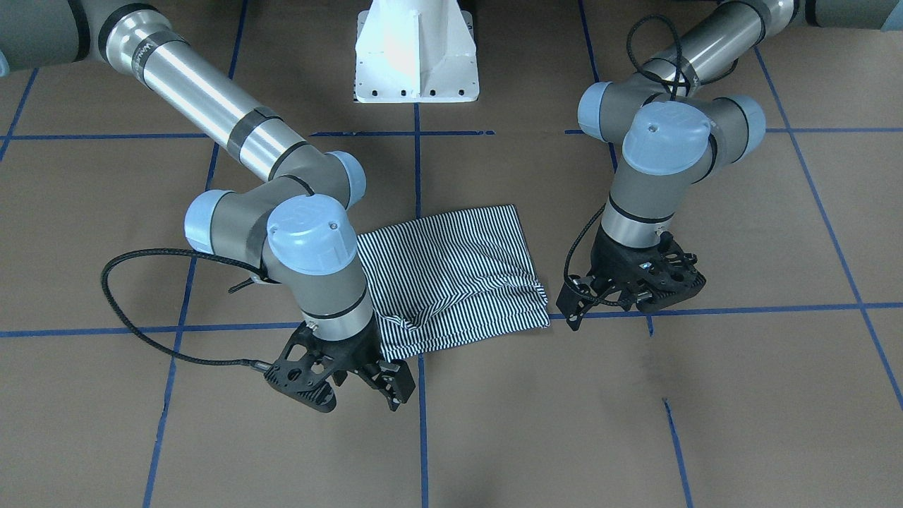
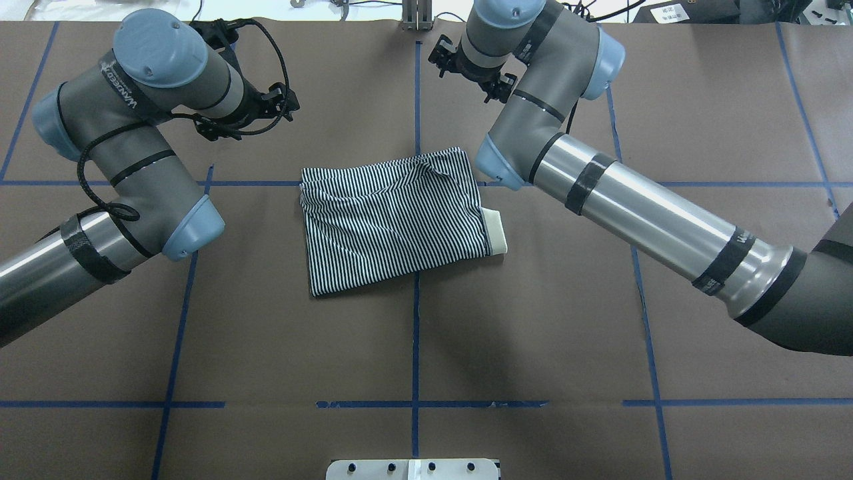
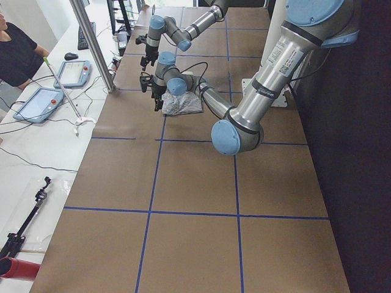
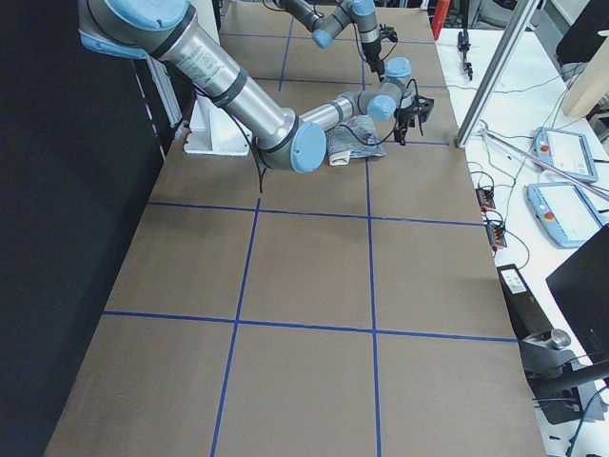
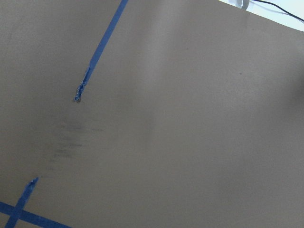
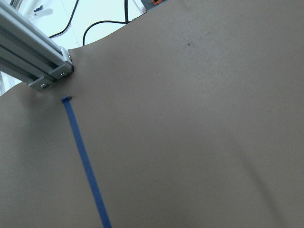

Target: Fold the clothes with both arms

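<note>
The navy-and-white striped shirt [image 1: 451, 275] lies folded into a rough rectangle on the brown table, with wrinkles along its far side. In the overhead view [image 2: 393, 217] its cream collar [image 2: 496, 235] pokes out at the right edge. My left gripper [image 1: 610, 314] hangs open and empty just beside the shirt's corner, not touching it; it also shows overhead [image 2: 243, 115]. My right gripper [image 1: 358, 395] is open and empty just past the shirt's other far corner; it also shows overhead [image 2: 470, 72]. Both wrist views show taped table and cables beyond its edge, the right one also a metal post.
The white pedestal base [image 1: 416, 56] stands at the robot's side of the table. Blue tape lines [image 1: 422, 423] grid the brown surface. An aluminium post [image 6: 35, 61] stands at the far table edge. A person [image 3: 15, 49] and tablets sit at the side bench.
</note>
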You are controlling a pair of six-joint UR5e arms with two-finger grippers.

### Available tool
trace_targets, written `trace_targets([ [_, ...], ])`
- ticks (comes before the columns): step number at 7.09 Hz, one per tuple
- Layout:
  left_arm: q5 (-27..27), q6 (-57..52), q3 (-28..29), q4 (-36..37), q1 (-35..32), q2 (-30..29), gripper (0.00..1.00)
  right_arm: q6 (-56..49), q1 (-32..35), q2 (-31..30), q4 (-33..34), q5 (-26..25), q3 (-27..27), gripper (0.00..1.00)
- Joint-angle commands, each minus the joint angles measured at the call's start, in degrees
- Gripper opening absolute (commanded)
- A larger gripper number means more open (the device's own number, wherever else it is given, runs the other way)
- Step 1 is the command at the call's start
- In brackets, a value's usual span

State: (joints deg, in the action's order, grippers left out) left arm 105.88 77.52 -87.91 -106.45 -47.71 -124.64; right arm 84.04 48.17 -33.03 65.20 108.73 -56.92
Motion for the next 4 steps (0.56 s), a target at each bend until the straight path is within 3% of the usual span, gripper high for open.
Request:
trace_targets([
  [1,4.31,-8.2,-1.47,0.01,-4.29,0.53,1.0,-19.6,7.7,-4.12,15.13,5.78,-8.85,1.0],
  [2,6.16,-15.49,-2.87,0.36,-9.02,2.45,1.0,-32.58,13.13,-10.33,20.71,9.7,-14.91,1.0],
  [4,12.74,-40.38,-3.93,0.45,-22.18,10.6,1.0,-56.5,25.34,-26.65,22.25,16.22,-23.11,1.0],
])
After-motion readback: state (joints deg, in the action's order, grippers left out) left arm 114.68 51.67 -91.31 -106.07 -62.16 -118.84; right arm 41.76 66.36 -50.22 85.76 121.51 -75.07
